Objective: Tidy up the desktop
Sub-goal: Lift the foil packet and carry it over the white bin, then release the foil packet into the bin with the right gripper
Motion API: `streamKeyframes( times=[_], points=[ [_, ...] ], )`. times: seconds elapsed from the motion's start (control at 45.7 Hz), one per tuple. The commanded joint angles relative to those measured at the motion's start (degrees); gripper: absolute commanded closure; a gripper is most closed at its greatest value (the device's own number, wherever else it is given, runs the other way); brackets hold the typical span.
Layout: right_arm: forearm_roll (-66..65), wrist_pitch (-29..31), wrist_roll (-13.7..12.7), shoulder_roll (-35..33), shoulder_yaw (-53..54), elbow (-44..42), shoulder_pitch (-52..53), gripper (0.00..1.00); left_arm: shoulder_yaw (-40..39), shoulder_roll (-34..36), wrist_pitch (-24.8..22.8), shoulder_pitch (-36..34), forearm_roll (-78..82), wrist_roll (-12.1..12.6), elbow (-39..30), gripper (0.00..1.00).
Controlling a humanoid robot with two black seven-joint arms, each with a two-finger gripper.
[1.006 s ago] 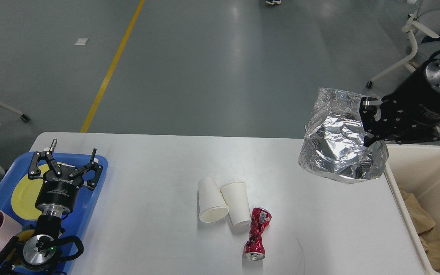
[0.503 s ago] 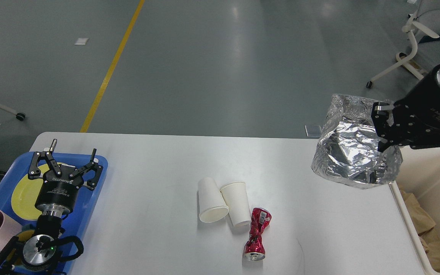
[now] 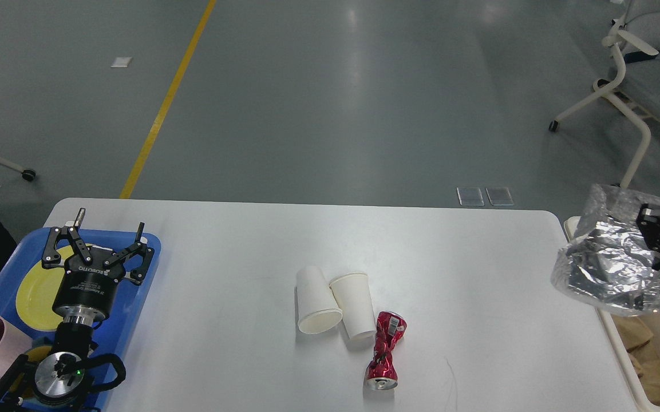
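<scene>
— Since a second ago, what has shifted?

— Only the right arm: it has carried the crumpled silver foil bag rightward, off the wide white rounded-corner desktop to above the cream plastic bin.

— Left side first?

— The left gripper hovers spread open and empty over the blue plastic tray with its yellow plate.

— Then?

— Mid-desk lie two tipped white paper cups and a crushed red can, roughly between the arms.

— And the right gripper?

— Clamped on the foil; the bin lies directly below.

Lab hall: grey floor (yellow line), office chair.
</scene>
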Motion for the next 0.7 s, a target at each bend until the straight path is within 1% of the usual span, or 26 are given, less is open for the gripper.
streamKeyframes(
  times=[0.0, 0.088, 0.241, 0.394, 0.503, 0.678],
  points=[
    [-0.7, -3.2, 0.1, -5.1, 0.7, -9.3, -11.0, 1.00, 0.0, 0.0, 0.0, 0.0, 0.0, 0.0, 0.0, 0.04],
    [-0.7, -5.6, 0.1, -6.7, 3.2, -16.7, -19.3, 1.00, 0.0, 0.0, 0.0, 0.0, 0.0, 0.0, 0.0, 0.04],
    [-0.5, -9.4, 0.1, -7.4, 12.9, -28.8, -37.6, 1.00, 0.0, 0.0, 0.0, 0.0, 0.0, 0.1, 0.0, 0.04],
    [-0.5, -10.3, 0.0, -7.3, 21.4, -41.0, -50.7, 1.00, 0.0, 0.0, 0.0, 0.0, 0.0, 0.0, 0.0, 0.04],
    [0.2, -12.6, 0.1, -6.4, 25.3, -50.0, -60.0, 1.00, 0.0, 0.0, 0.0, 0.0, 0.0, 0.1, 0.0, 0.04],
    [0.2, -19.3, 0.0, -2.6, 32.3, -60.3, -72.3, 1.00, 0.0, 0.0, 0.0, 0.0, 0.0, 0.1, 0.0, 0.04]
  ],
)
